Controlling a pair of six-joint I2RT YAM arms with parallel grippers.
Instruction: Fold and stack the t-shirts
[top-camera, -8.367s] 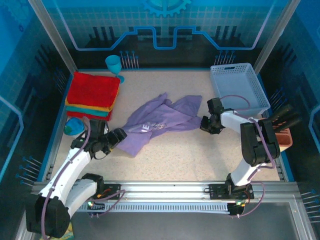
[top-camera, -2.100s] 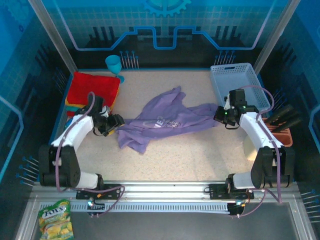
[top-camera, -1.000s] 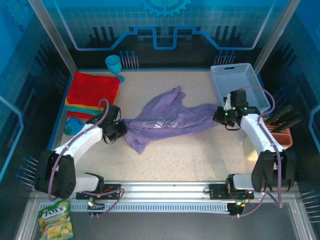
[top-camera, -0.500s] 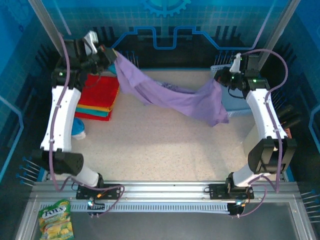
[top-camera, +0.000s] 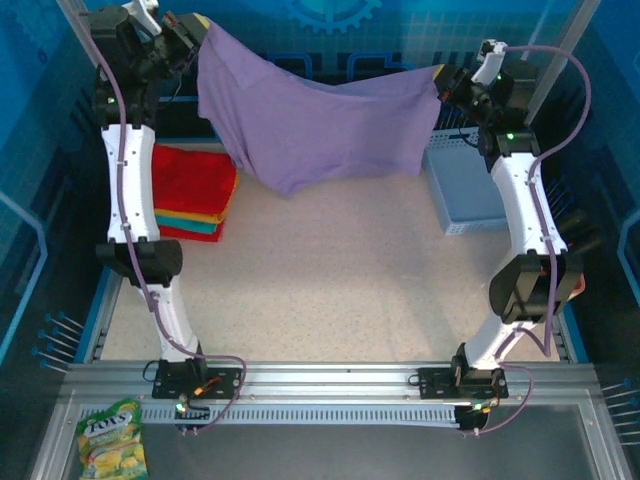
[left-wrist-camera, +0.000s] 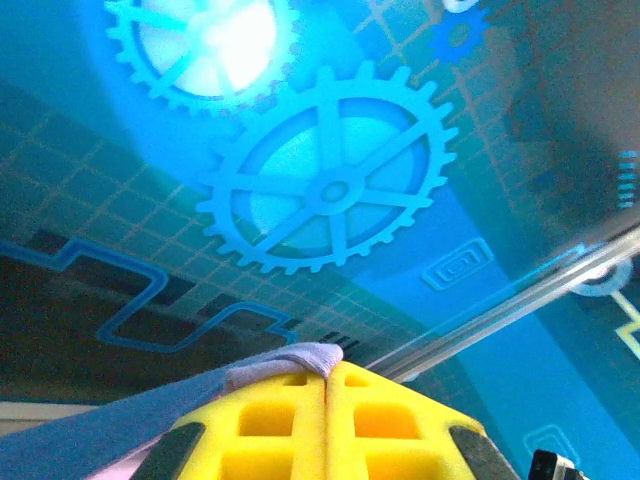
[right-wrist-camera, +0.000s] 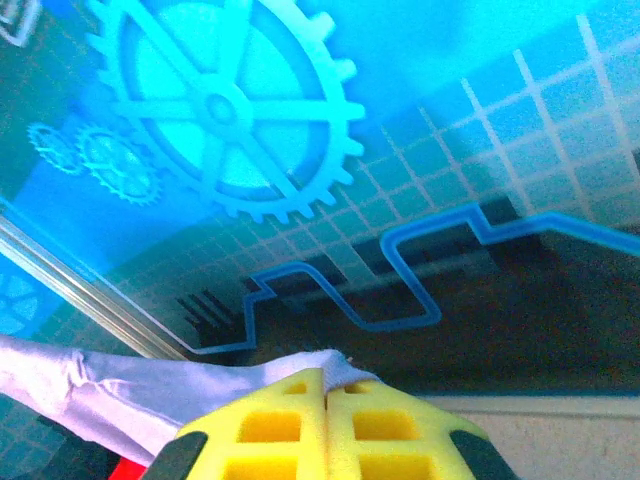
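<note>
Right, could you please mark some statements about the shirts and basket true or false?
1. The left gripper and right gripper are shut on the purple t-shirt, held off the table. True.
2. A teal shirt tops the folded stack. False: the red t-shirt does.
3. The pale blue basket stands at the right of the table. True.
4. The snack bag lies in the basket. False: it lies before the front rail, near left.

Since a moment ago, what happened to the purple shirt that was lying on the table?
Both arms rose, lifting the purple t-shirt off the table; it now hangs stretched between the left gripper and right gripper, each shut on an edge. The folded stack and basket stayed put.
</note>
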